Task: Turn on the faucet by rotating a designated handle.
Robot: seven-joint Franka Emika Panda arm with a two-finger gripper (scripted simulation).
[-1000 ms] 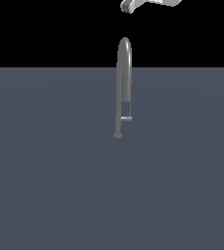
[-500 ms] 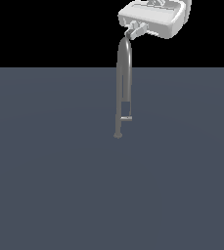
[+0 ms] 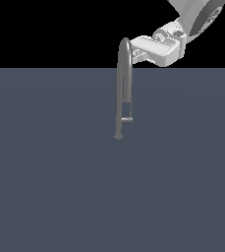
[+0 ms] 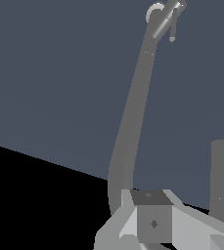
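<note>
The gripper [image 3: 136, 55] hangs up beside the arched top of the faucet [image 3: 124, 83], on the exterior view's right — its fingers run in behind the arch there, and I cannot tell how wide they stand or whether they touch the pipe; they hold nothing that I can see. Farther down the stem, near the flared foot on the grey floor [image 3: 50, 187], the handle [image 3: 127, 119] juts out sideways toward the exterior view's right — well apart from the gripper.

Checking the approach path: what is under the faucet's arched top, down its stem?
Below the faucet arch hang two parallel pipes. Lower down the handle juts sideways, then the foot on the grey floor. The pincer is beside the arch; its fingertips are hidden.
</note>
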